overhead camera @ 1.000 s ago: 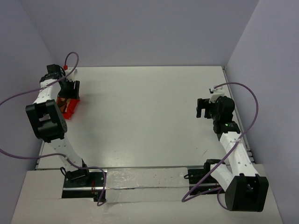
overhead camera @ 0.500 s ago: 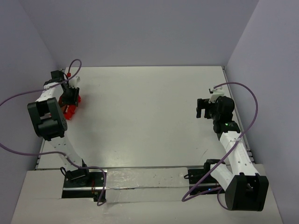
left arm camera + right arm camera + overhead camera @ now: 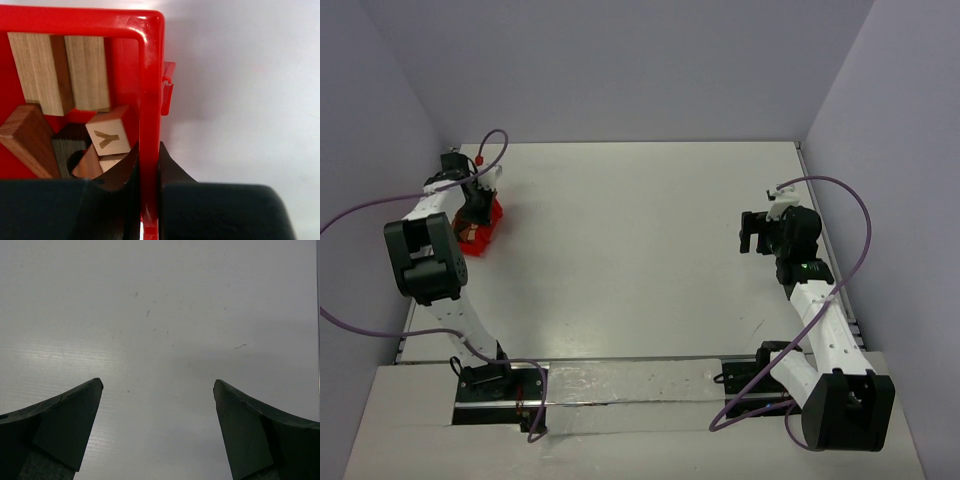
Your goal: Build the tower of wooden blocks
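Dragged inward from the left edge, the red plastic tray holding tan-brown wooden blocks is wall-pinched by the left gripper; the right gripper is spread empty.

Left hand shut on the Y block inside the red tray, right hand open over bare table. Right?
No. The left wrist view shows the left hand shut on the red tray, a finger each side of its wall; the Y block lies loose inside. The right hand is open over bare table, as stated.
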Available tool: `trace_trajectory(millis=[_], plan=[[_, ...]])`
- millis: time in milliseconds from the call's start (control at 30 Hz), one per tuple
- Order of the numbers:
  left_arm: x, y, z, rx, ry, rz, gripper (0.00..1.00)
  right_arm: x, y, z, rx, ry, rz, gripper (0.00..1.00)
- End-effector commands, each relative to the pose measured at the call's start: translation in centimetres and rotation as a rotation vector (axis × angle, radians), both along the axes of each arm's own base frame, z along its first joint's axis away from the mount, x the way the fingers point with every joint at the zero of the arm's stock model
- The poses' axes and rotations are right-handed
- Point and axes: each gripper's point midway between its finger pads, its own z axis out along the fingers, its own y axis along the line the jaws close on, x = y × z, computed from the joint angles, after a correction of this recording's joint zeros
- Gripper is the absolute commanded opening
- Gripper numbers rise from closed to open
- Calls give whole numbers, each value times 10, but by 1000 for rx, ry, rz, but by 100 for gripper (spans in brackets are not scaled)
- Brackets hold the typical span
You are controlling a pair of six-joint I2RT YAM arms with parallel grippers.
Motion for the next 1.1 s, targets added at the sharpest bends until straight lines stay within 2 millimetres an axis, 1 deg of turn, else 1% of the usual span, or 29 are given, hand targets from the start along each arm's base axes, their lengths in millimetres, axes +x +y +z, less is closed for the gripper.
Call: trace_trajectory(millis=[0, 33, 100, 167, 233, 267, 367, 500, 533, 633, 667, 733, 800, 833, 900, 967, 1000, 1067], plan=[[-28, -121, 25, -255, 28, -178, 0, 11, -1, 23, -6, -55, 4, 100], [-30, -133, 30, -274, 22, -185, 0, 11, -1, 22, -5, -52, 4, 100], [-39, -175, 36, -313, 38, -240, 0, 11, -1, 22, -3, -48, 4, 100], [-44, -206, 41, -362, 60, -275, 0, 12, 0, 20, 1, -42, 8, 100], [-49, -228, 41, -413, 101, -279, 0, 12, 0, 17, 0, -34, 8, 100], [-52, -246, 45, -453, 110, -307, 0, 12, -1, 17, -3, -32, 6, 100], [-62, -280, 53, -567, 152, -346, 0, 12, -2, 14, -7, -25, 5, 100], [-78, -321, 74, -760, 198, -390, 0, 13, -2, 11, -5, -15, 3, 100], [-77, -325, 76, -771, 191, -400, 0, 13, -1, 11, -4, -12, 5, 100], [-89, -351, 96, -899, 213, -459, 0, 15, -1, 7, -2, 2, 6, 100], [-91, -357, 102, -928, 212, -473, 0, 15, -1, 6, -1, 6, 6, 100], [-102, -370, 113, -1004, 234, -516, 0, 16, -1, 4, 1, 15, 6, 100], [-105, -379, 123, -1080, 231, -543, 0, 17, -1, 2, 3, 22, 6, 100], [-111, -383, 130, -1134, 261, -545, 0, 18, -1, 2, 5, 24, 7, 100], [-123, -386, 130, -1229, 322, -533, 0, 18, 0, 0, 8, 32, 10, 100], [-128, -389, 136, -1315, 329, -538, 0, 18, 0, -1, 7, 33, 9, 100], [-131, -390, 140, -1338, 375, -490, 0, 18, 0, -1, 7, 33, 8, 100], [-134, -391, 143, -1407, 304, -544, 0, 17, 0, -2, 6, 36, 10, 100]])
